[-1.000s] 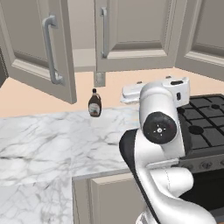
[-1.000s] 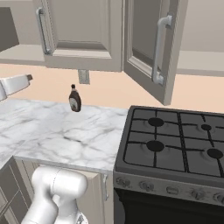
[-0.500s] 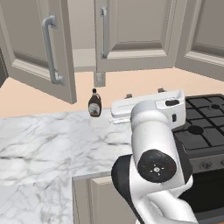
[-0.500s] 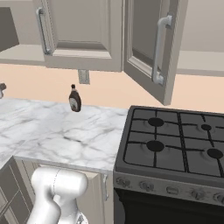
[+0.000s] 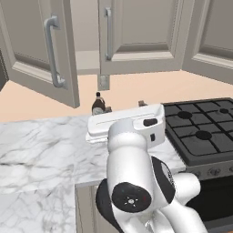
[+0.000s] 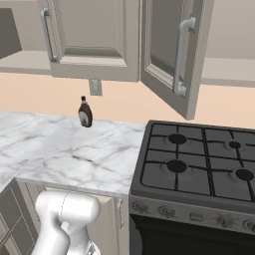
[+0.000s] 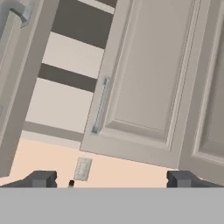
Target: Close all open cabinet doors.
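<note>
Looking forward from the left base view: the white arm rises at the lower right and its hand lies flat across the middle, above the marble counter [image 5: 41,150]; the fingers are hidden behind the hand body here, so their spread is read from the hand view.
Open door, left base view: a cabinet door [image 5: 43,50] hangs swung out, up and to the left of the hand, its silver bar handle [image 5: 53,52] facing the camera.
Middle door, left base view: a second cabinet door [image 5: 136,36] stands above the hand and looks closed or nearly so, though the angle leaves that uncertain.
Things near, left base view: a dark bottle [image 5: 98,104] stands on the counter just beyond the hand, under the wall socket [image 5: 103,82]; the black stove [image 5: 205,132] lies to the hand's right.
Right base view: a cabinet door [image 6: 172,55] stands swung out over the stove's left edge, with the bottle [image 6: 85,112] on the counter to its left, well apart.
Hand view, gripper [image 7: 111,179]: the two dark fingertips [image 7: 41,178] stand far apart, holding nothing.
Hand view, ahead: a cabinet door [image 7: 153,74] fills the space above the fingertips, apart from them; the open door's edge [image 7: 19,87] runs up the left side, with shelves showing between the two.
Hand view, low: the socket [image 7: 82,169] sits just above and to the right of the left fingertip.
</note>
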Robot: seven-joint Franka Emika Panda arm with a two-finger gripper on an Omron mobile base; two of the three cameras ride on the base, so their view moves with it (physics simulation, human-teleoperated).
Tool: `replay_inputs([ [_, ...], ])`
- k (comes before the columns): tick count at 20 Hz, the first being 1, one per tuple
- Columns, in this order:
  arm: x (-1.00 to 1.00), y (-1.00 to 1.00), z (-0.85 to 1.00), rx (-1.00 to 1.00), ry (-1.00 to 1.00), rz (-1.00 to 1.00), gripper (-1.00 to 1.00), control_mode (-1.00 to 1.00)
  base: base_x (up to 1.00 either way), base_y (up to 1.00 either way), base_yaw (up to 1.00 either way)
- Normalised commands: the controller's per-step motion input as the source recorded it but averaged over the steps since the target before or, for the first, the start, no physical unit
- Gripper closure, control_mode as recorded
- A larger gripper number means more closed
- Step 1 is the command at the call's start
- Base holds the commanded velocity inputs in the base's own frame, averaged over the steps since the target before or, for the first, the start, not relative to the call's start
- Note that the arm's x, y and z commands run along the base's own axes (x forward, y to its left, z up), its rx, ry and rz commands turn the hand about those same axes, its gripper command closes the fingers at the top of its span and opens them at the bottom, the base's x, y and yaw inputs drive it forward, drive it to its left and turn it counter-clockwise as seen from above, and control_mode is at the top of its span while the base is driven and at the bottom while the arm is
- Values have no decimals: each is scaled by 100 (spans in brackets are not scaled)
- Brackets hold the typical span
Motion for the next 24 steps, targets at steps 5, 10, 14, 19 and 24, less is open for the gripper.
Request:
replay_inputs([
  [5, -17, 59, -17, 0, -10, 4, -100, -100, 0, 0, 0],
  [10, -2, 55, -1, 0, -13, 0, -100, -100, 0, 0, 0],
  [14, 2, 49, 0, 0, -10, 0, -100, -100, 0, 0, 0],
  [19, 16, 33, -12, 0, -3, 0, -100, -100, 0, 0, 0],
  [24, 29, 30, -12, 3, 0, 0, -100, -100, 0, 0, 0],
])
